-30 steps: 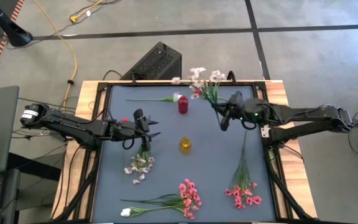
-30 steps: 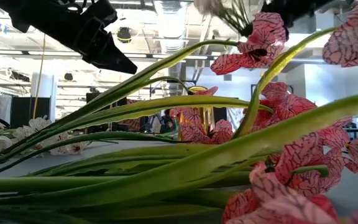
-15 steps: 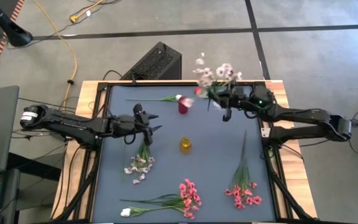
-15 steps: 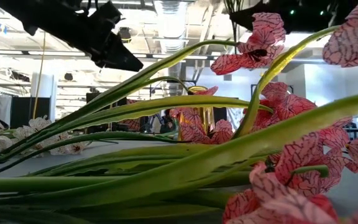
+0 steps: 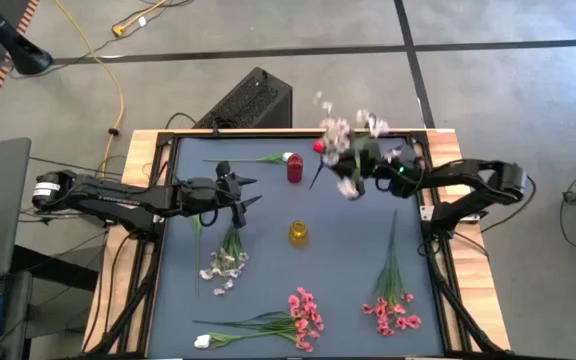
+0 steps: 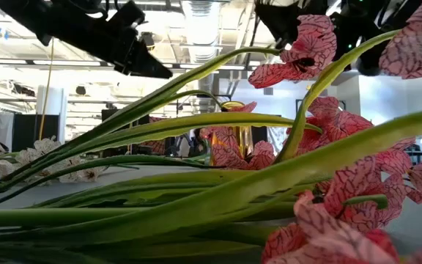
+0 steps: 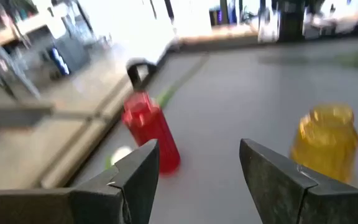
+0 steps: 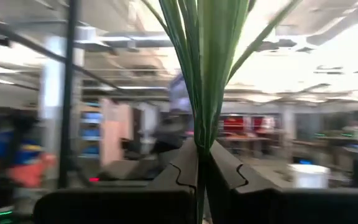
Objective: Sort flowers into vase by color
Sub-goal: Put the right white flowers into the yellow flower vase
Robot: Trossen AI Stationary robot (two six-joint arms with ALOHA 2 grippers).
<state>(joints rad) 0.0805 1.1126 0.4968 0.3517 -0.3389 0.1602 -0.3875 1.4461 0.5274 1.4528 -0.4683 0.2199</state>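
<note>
My right gripper [image 5: 358, 162] is raised over the table's far right part, just right of the red vase [image 5: 294, 168], and is shut on a pale pink-white spray [image 5: 342, 132]. My left gripper [image 5: 238, 192] hovers open at the table's left centre, facing the red vase [image 7: 151, 132] and the yellow vase [image 7: 325, 142]. The yellow vase [image 5: 298, 233] stands upright at the table's middle. Another pale spray [image 5: 226, 262] lies flat below my left gripper. A white-budded stem [image 5: 264, 157] lies flat left of the red vase. My right gripper pinches the pale spray's bundle of green stems [image 8: 199, 142] between its two fingers. The fingers lie across the stems. The spray is lifted clear of the table, and its blossoms [image 5: 349, 184] spread around the gripper.
Bright pink sprays lie near the table's near edge [image 5: 304, 318] and at its near right [image 5: 392, 306], with a white bud [image 5: 203, 341] at the near left. Pink blossoms and green leaves [image 6: 218, 191] fill the low view. A black box [image 5: 251, 100] sits beyond the far edge.
My right gripper has risen with the pale spray, moved slightly toward the red vase and turned; the arm has folded at the elbow. The spray has swung with it, its blossoms now around the gripper. My left gripper has edged toward the far edge.
</note>
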